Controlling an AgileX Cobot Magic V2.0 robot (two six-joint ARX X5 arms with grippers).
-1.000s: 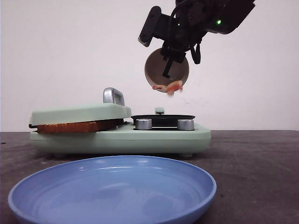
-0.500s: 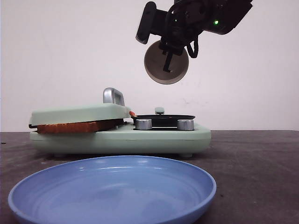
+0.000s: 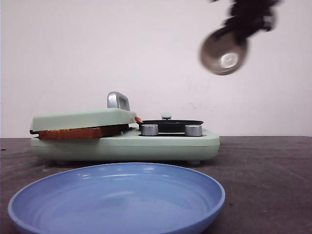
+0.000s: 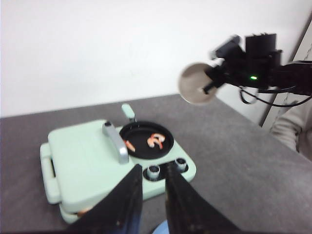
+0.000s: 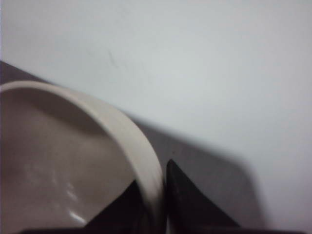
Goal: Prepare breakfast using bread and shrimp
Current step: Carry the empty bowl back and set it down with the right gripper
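Note:
A browned bread slice [image 3: 78,132] lies under the shut lid of the mint-green breakfast maker [image 3: 122,146]; only its edge shows. Orange-red shrimp [image 4: 157,140] lie in the black round pan [image 4: 141,147], and only a tip [image 3: 138,119] shows in the front view. My right gripper [image 3: 246,19], blurred, is shut on the rim of a beige bowl [image 3: 223,56], which it holds high and to the right of the pan. The bowl [image 5: 58,165] looks empty, with its rim between the right gripper's [image 5: 152,170] fingers. My left gripper [image 4: 153,170] is held back from the maker, slightly open and empty.
A large blue plate [image 3: 117,200] sits at the front of the dark table. The maker has a silver lid handle [image 3: 118,100] and two knobs [image 3: 149,129]. A person's arm [image 4: 292,131] shows at the far right of the left wrist view.
The shrimp dropped from the tilted bowl into the pan. The right gripper then swung the empty bowl away to the right. The maker and plate did not move.

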